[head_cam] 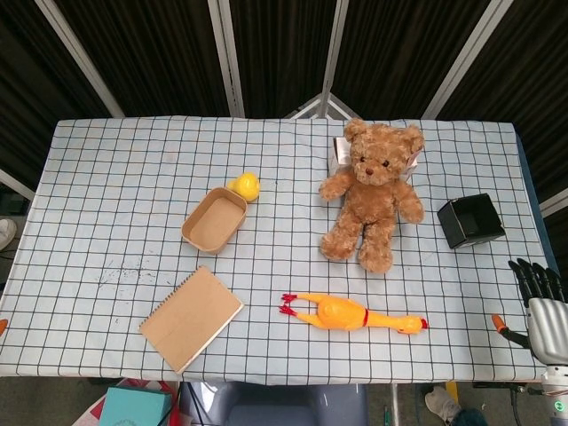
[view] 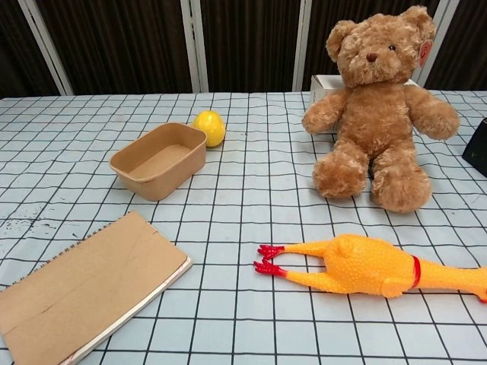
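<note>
Rubber chicken (head_cam: pixel 355 313) lies well left of right hand's fingers (head_cam: pixel 535 280).

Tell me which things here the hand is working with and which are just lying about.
In hand:
right hand, open, off the table's right edge
rubber chicken and black box, nearest to it

Lying about:
teddy bear
white box behind the bear
brown tray
yellow toy
notebook

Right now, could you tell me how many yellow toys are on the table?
2: a small yellow duck just behind the brown paper tray, and a rubber chicken lying in front of the teddy bear. None looks hidden.
</note>
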{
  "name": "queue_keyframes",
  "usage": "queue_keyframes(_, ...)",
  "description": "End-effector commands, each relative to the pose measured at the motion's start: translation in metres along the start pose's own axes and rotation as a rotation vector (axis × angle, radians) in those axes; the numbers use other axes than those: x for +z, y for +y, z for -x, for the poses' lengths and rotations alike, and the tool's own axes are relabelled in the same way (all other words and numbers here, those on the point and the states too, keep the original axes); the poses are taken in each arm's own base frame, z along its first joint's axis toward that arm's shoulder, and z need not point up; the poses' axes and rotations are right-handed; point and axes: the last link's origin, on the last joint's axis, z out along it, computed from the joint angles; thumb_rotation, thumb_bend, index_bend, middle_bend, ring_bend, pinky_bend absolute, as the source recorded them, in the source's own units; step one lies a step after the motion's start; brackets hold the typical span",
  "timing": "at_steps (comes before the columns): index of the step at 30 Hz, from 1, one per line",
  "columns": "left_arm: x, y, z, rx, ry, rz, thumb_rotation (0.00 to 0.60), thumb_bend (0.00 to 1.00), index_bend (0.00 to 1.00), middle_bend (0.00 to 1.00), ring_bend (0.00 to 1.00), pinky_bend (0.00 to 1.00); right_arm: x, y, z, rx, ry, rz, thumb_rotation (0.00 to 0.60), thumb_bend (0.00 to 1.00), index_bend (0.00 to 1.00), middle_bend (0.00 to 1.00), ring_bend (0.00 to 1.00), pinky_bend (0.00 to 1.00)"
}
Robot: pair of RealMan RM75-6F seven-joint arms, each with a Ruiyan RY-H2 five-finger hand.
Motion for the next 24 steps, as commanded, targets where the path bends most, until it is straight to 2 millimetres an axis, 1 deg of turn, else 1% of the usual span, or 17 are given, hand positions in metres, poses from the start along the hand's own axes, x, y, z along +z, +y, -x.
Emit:
queue_keyframes(1,-0.003,0.0,0.0,0.003,0.0,0.005,0.6,0.27,0.22,0.0,0.0,0.13,0.003,-0.005,0.004,0.067,-0.014,0.008,0.6,0.28,0.11,0.09,0.03,0.0)
queue_keyframes(6,-0.003,-0.001,0.0,0.007,-0.003,-0.001,0.6,0.27,0.22,0.0,0.0,0.13,0.009,-0.014,0.01,0.249,-0.075,-0.003,0.6,0.28,0.11,0.09,0.04,0.0)
queue_keyframes(9,-0.001,-0.001,0.001,0.004,-0.003,-0.008,0.6,0.27,0.22,0.0,0.0,0.13,0.02,-0.017,0.01,0.36,-0.099,0.002,0.6,0.28,0.11,0.09,0.06,0.0)
queue_keyframes(11,0.0,-0.002,0.001,0.004,-0.004,-0.014,0.6,0.27,0.22,0.0,0.0,0.13,0.035,-0.018,0.01,0.461,-0.113,0.039,0.6,0.28,0.11,0.09,0.08,0.0)
queue_keyframes(14,0.002,-0.004,0.0,0.002,-0.004,-0.023,0.6,0.27,0.22,0.0,0.0,0.14,0.069,-0.018,0.009,0.615,-0.162,0.139,0.6,0.28,0.11,0.1,0.1,0.0)
queue_keyframes(18,0.003,-0.005,0.001,0.003,-0.005,-0.033,0.6,0.27,0.22,0.0,0.0,0.14,0.108,-0.024,0.007,0.781,-0.211,0.244,0.6,0.28,0.11,0.12,0.11,0.0)
queue_keyframes(20,0.003,-0.005,0.001,0.005,-0.004,-0.034,0.6,0.27,0.22,0.0,0.0,0.13,0.122,-0.026,0.007,0.817,-0.22,0.275,0.6,0.28,0.11,0.13,0.12,0.0)
queue_keyframes(22,0.004,-0.006,0.001,0.007,-0.004,-0.037,0.6,0.27,0.22,0.0,0.0,0.14,0.133,-0.027,0.01,0.823,-0.22,0.296,0.6,0.28,0.11,0.15,0.14,0.0)
queue_keyframes(24,0.004,-0.006,0.002,0.011,-0.007,-0.042,0.6,0.27,0.22,0.0,0.0,0.14,0.144,-0.032,0.014,0.835,-0.222,0.313,0.6,0.28,0.11,0.17,0.15,0.0)
